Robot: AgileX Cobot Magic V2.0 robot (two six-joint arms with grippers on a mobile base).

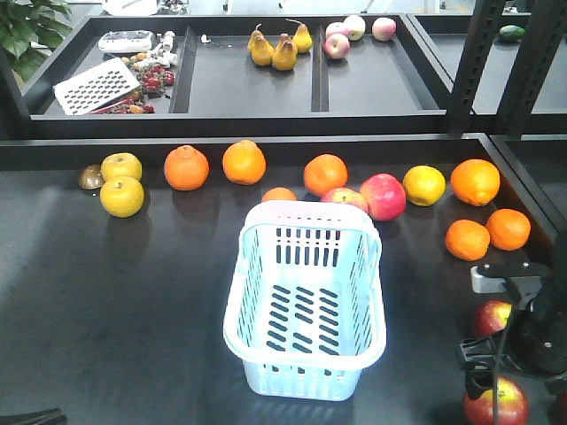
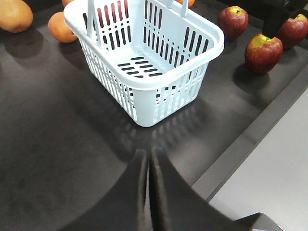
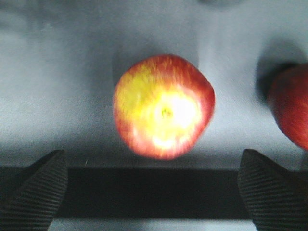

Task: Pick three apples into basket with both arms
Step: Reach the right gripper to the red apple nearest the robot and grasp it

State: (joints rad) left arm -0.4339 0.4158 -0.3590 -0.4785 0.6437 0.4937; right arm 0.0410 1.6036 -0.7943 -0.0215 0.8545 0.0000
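Basket (image 1: 236, 305) at worktop (image 1: 106, 310) centre empty, all three apples (image 2: 263, 52) unloaded at its 4 o'clock, every pick outstanding; right gripper (image 3: 151, 166) spread wide, empty, poised over one apple; left gripper (image 2: 148, 159) closed, empty, at 8 o'clock.

Basket (image 1: 306, 301): pale blue, slotted, upright, empty, mid counter (image 1: 133, 292). Apples (image 2: 263, 52): 3, dark red w/ yellow round the stems, loose on counter right of basket, near front edge, all apart. One sits stem-up under my right tool (image 3: 154, 192), its fingers (image 3: 33, 192) spread wide
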